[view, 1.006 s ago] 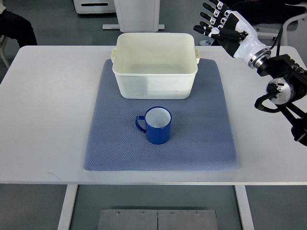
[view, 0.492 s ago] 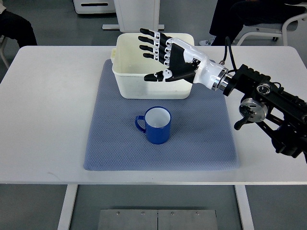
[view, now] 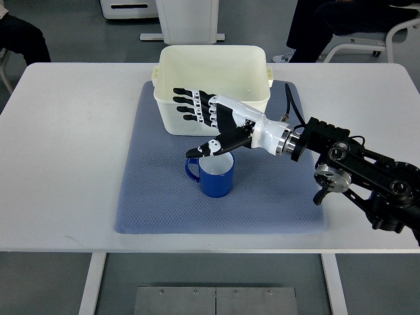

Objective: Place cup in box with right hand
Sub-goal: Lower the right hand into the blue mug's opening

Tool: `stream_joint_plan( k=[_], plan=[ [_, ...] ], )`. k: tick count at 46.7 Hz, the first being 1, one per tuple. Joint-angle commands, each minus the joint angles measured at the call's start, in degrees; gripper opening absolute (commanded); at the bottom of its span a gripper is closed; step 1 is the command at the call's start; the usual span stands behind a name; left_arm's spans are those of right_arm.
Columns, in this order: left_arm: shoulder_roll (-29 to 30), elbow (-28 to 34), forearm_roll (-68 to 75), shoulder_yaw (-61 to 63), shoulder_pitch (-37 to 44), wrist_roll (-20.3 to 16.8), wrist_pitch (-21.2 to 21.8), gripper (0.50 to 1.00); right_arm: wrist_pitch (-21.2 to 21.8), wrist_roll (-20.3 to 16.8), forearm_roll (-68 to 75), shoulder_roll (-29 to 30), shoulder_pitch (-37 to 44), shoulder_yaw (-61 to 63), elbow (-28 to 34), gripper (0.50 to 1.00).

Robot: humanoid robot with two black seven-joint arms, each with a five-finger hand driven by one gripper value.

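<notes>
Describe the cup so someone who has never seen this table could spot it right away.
On the white table lies a blue-grey mat. A cream box sits at the mat's far end, and the cup stands just nearer than it, under the open right hand. It is the only deep blue thing, white inside, with its handle pointing left.

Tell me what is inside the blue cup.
The blue cup shows a white interior with nothing visible in it. The right hand, fingers spread, hangs over its far rim, with the thumb covering that part of the opening, so that part cannot be checked.
</notes>
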Motion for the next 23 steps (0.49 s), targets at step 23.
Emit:
stream_joint_plan(
  k=[23],
  plan=[
    [0.0,0.0,0.0,0.0,0.0,0.0,0.0,1.0,-0.1,3.5,-0.1,0.0,-0.8,-0.5,-4.4,1.0]
  ],
)
